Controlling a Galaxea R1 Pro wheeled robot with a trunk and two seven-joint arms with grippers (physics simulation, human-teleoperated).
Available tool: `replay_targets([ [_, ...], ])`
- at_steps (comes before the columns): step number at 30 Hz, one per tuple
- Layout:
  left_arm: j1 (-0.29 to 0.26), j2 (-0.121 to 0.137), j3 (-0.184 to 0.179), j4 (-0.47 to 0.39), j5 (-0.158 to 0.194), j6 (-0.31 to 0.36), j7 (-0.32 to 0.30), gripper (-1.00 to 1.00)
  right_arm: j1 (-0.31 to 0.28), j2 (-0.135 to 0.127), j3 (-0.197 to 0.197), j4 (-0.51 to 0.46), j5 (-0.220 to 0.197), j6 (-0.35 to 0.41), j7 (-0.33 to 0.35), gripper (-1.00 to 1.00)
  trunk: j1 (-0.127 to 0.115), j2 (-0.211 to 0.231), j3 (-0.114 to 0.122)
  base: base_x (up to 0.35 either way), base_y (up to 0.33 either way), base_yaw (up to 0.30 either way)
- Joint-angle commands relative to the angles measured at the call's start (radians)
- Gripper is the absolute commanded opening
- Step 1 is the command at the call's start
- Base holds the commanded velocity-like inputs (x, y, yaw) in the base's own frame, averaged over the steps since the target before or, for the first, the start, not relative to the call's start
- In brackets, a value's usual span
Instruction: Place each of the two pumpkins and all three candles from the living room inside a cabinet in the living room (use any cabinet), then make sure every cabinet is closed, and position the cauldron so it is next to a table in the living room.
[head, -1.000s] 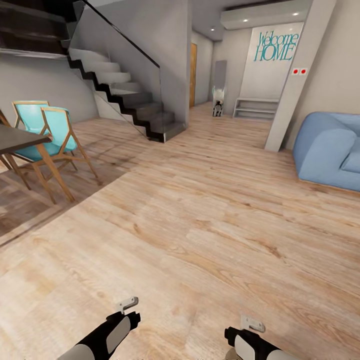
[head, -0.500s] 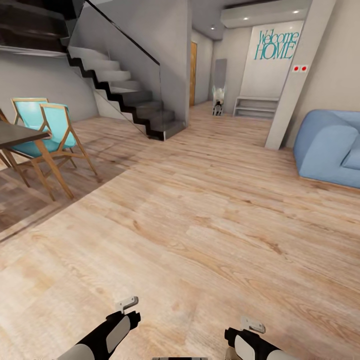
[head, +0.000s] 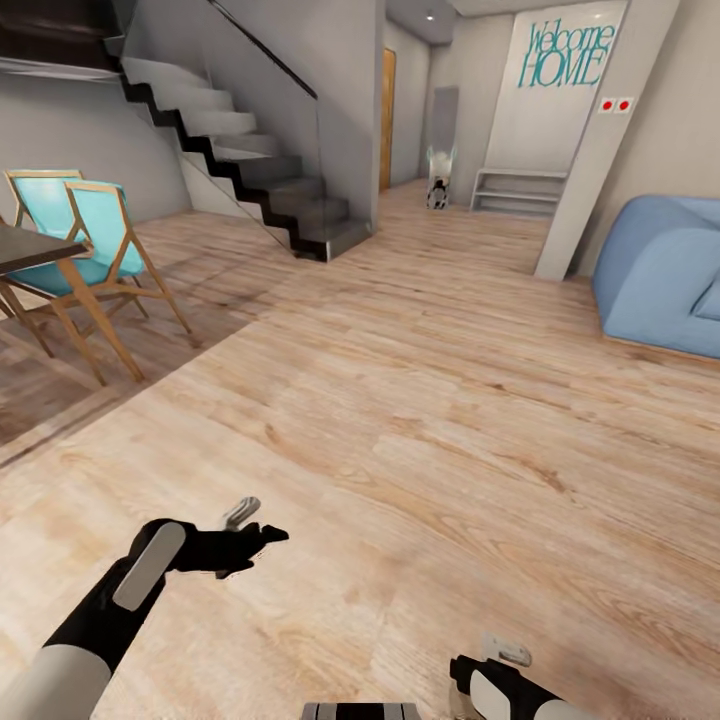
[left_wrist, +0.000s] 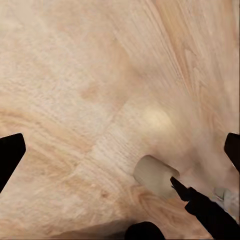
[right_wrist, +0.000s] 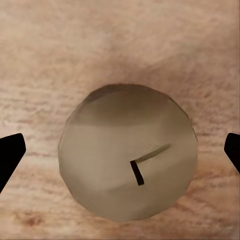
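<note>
A stubby beige-grey candle (right_wrist: 127, 155) with a short dark wick stands on the wood floor. My right gripper (right_wrist: 121, 152) hangs straight over it, open, with a black fingertip (right_wrist: 10, 155) at each side, well apart from the candle. In the left wrist view the same candle (left_wrist: 155, 175) lies low on the planks beside a black finger of the right gripper. My left gripper (head: 255, 540) reaches forward above bare floor, open and holding nothing. My right arm (head: 500, 685) stays low at the front. The pumpkins, cabinet and cauldron are out of view.
Two turquoise wooden chairs (head: 95, 240) and a dark tabletop (head: 30, 250) stand at the left. A staircase with a glass rail (head: 250, 170) rises behind them. A blue sofa (head: 665, 275) sits at the right beside a white pillar (head: 590, 150). Open floor lies ahead.
My left arm has risen and stretched forward over the floor. The camera has moved, so the room sits higher in the picture. The right arm has not moved.
</note>
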Motion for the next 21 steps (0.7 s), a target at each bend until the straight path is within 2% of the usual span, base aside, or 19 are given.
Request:
replay_targets([
  [1,0.0,0.003,-0.001,-0.006,0.025,0.005,0.009,1.0,0.0,0.0,0.008,-0.002,-0.004,0.006,-0.007,1.0,0.0,0.0,-0.001,0.0,0.0,0.0],
  [2,0.0,0.002,-0.003,-0.02,0.069,0.012,0.007,1.0,0.0,-0.002,0.008,-0.002,-0.004,0.006,-0.007,1.0,0.0,0.0,-0.001,0.0,0.0,0.0],
  [5,0.001,-0.002,-0.024,-0.026,0.097,0.015,0.005,1.0,0.0,-0.002,0.008,-0.002,-0.002,0.005,-0.003,1.0,0.0,0.0,-0.001,0.0,0.0,0.0],
  [15,0.001,0.005,-0.037,-0.026,0.108,0.017,0.004,1.0,0.0,-0.001,0.009,-0.002,0.001,-0.003,0.005,1.0,0.004,-0.002,-0.036,0.0,0.0,0.0],
  [21,0.001,0.002,-0.038,-0.025,0.109,0.017,0.004,1.0,0.0,-0.002,0.01,-0.002,0.002,-0.008,0.005,1.0,0.004,-0.002,-0.036,0.0,0.0,0.0],
])
